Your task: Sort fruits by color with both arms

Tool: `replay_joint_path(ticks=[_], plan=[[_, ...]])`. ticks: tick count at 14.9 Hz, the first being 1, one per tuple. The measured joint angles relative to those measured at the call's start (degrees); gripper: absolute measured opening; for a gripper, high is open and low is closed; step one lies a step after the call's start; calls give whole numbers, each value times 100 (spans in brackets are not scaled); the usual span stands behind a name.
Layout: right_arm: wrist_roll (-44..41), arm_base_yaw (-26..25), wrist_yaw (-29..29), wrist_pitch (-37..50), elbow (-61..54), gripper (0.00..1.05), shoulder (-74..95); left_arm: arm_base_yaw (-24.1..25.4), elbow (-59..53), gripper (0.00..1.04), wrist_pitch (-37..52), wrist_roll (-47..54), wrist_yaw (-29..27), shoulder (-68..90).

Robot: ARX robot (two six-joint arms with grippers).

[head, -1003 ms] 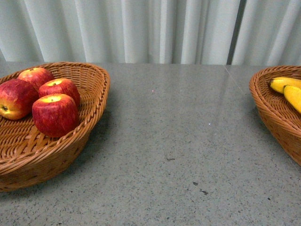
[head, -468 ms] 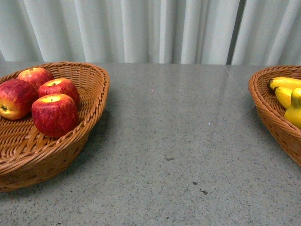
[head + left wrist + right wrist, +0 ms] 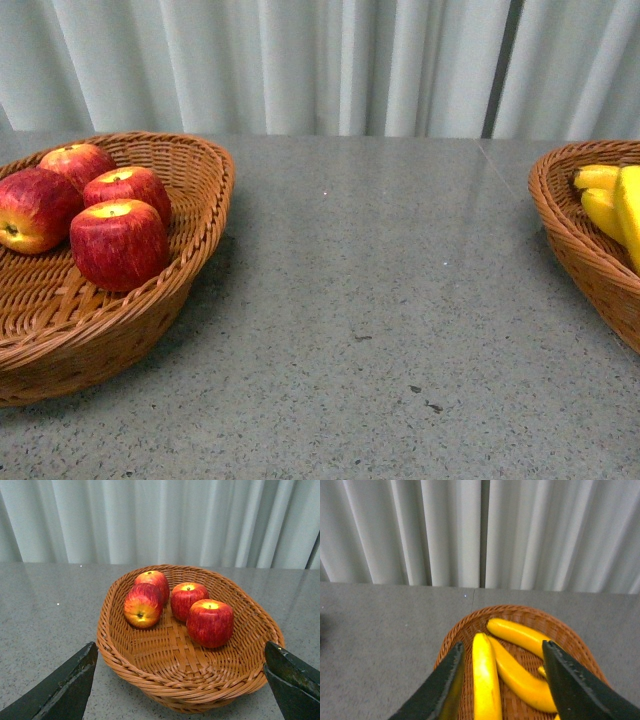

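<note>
Our right end effector (image 3: 502, 680), fingers apart, straddles a banana (image 3: 485, 680) over its wicker basket (image 3: 580, 652); it holds nothing. Our left end effector (image 3: 180, 680), also spread, hangs before four apples (image 3: 210, 622), while the front view shows neither arm above the worktop (image 3: 380, 300).

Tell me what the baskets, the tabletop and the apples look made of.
Left basket and right basket: woven wicker or rattan, brown, visible strands. Tabletop: grey speckled stone-like surface with slight sheen. Apples: glossy, blocky shape, possibly plastic or foam replicas.
</note>
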Motion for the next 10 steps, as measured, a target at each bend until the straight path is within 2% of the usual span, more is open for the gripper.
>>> replay_joint_path(ticks=[2,3,4,5,10], plan=[[125,-26,-35,-581,-841,31,-1224,0,0,98,0,0,2,0],[133,-476,-542,-737,-1189,18,-1886,0,0,98,0,0,0,0],[157,-695,-546,-625,-1360,5,-2240,0,0,98,0,0,-13,0],[166,-667,-638,-566,-1480,2,-2341,-2,0,98,0,0,4,0],[170,-640,-634,-1019,-2037,2,-3303,-2,0,98,0,0,2,0]])
